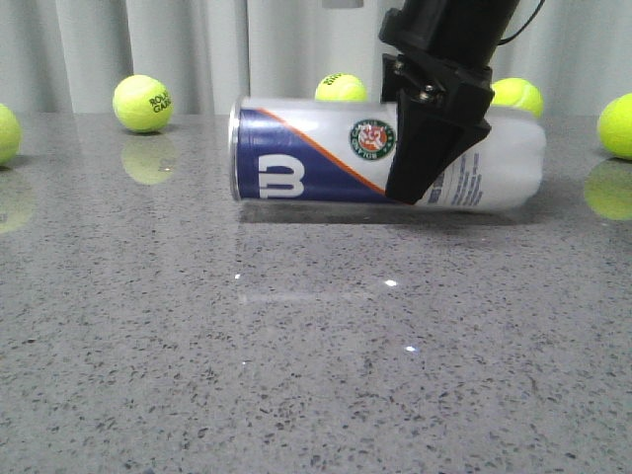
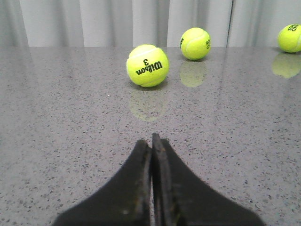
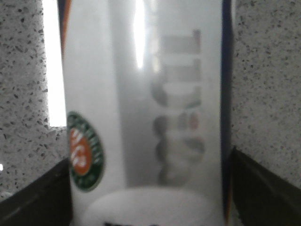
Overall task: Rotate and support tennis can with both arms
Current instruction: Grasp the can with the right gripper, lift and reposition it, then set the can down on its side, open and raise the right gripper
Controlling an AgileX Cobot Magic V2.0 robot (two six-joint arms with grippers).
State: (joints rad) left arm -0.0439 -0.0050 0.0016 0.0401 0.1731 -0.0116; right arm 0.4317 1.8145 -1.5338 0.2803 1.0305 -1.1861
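Observation:
The tennis can (image 1: 326, 158) lies on its side on the grey speckled table, metal rim to the left, with the navy panel, white "W", orange stripe and round emblem facing the camera. My right gripper (image 1: 420, 163) comes down from above over the can's right half. One black finger (image 1: 420, 148) covers the can's front and the other is hidden behind it. In the right wrist view the can (image 3: 141, 94) fills the gap, with a finger (image 3: 37, 197) against each side. My left gripper (image 2: 151, 141) is shut and empty, low over the table; it is out of the front view.
Several yellow-green tennis balls lie along the back by the curtain: two at the left (image 1: 143, 103), two behind the can (image 1: 341, 88), one at the right (image 1: 617, 125). In the left wrist view a Wilson ball (image 2: 147, 65) lies ahead of the fingers, with two more behind it.

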